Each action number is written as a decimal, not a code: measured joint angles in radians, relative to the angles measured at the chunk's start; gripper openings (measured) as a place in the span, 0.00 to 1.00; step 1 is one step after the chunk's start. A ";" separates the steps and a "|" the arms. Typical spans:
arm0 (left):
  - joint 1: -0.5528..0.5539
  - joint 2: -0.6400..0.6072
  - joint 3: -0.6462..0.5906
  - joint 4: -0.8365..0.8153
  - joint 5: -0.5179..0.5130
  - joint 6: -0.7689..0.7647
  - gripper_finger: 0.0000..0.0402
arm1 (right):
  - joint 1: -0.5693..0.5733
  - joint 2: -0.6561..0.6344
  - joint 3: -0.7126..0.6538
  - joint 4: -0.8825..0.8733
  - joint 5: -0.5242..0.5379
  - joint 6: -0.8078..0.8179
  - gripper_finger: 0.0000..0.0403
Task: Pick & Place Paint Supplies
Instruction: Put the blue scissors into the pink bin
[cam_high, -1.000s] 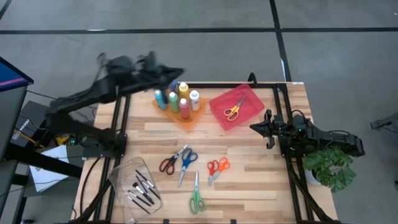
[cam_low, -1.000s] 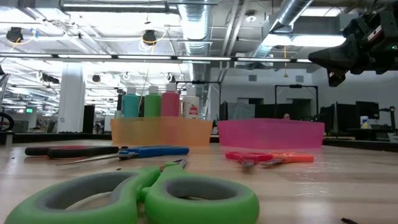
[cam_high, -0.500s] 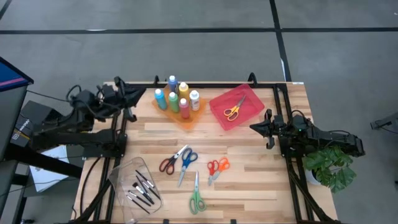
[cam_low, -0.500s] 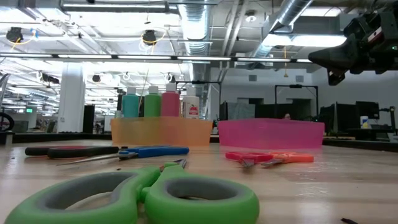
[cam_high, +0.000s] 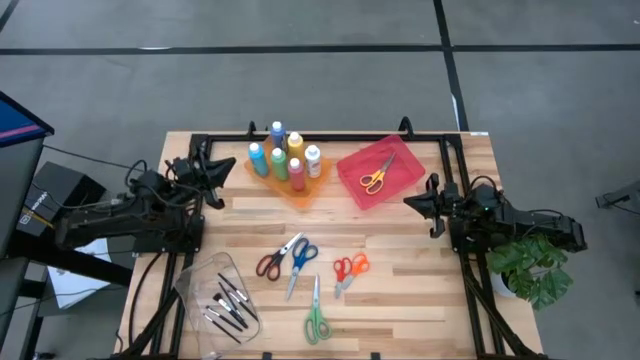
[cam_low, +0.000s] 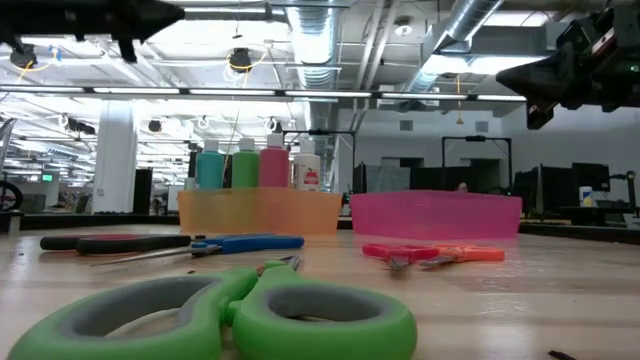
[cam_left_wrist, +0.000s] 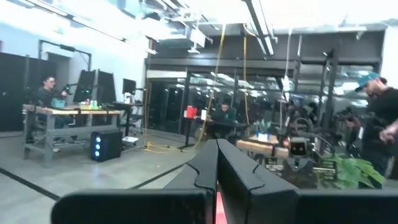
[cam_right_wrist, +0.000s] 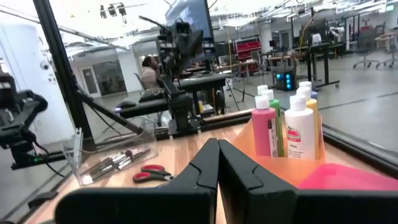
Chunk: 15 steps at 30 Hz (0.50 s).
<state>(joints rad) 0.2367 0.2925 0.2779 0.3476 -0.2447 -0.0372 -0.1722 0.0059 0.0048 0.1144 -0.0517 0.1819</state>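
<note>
Several paint bottles (cam_high: 283, 155) stand upright in an orange tray (cam_high: 300, 190) at the far middle of the table; they also show in the low view (cam_low: 258, 166) and the right wrist view (cam_right_wrist: 287, 129). Yellow scissors (cam_high: 375, 179) lie in a pink tray (cam_high: 352, 165). Red-black (cam_high: 268, 263), blue (cam_high: 301, 257), orange (cam_high: 350, 268) and green (cam_high: 316, 321) scissors lie flat on the table. Dark brushes (cam_high: 228, 303) lie in a clear tray (cam_high: 195, 283). My left gripper (cam_high: 230, 163) is shut and empty, left of the bottles. My right gripper (cam_high: 407, 203) is shut and empty, right of the pink tray.
A black frame (cam_high: 445, 170) runs along the table's left, right and far sides. A green plant (cam_high: 530, 268) stands off the right edge. Bare wood lies between the trays and the loose scissors. People show in the room beyond the table (cam_left_wrist: 379, 106).
My left arm has drawn back from above the far side of the paint bottles toward the table's left edge and has come lower; its gripper now sits left of the orange tray. The bottles and scissors have kept their places.
</note>
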 joint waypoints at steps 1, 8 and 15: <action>0.000 -0.013 -0.025 0.023 -0.015 -0.005 0.00 | 0.000 0.000 0.000 -0.001 0.000 0.009 0.00; -0.001 -0.080 -0.229 0.163 -0.056 -0.084 0.00 | -0.006 0.000 0.000 -0.002 0.001 0.010 0.00; -0.075 -0.075 -0.271 0.136 -0.063 -0.132 0.00 | -0.007 0.000 0.000 -0.006 0.084 -0.005 0.00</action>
<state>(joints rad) 0.1616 0.2174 0.0071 0.4839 -0.3080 -0.1690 -0.1795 0.0062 0.0048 0.1087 0.0327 0.1766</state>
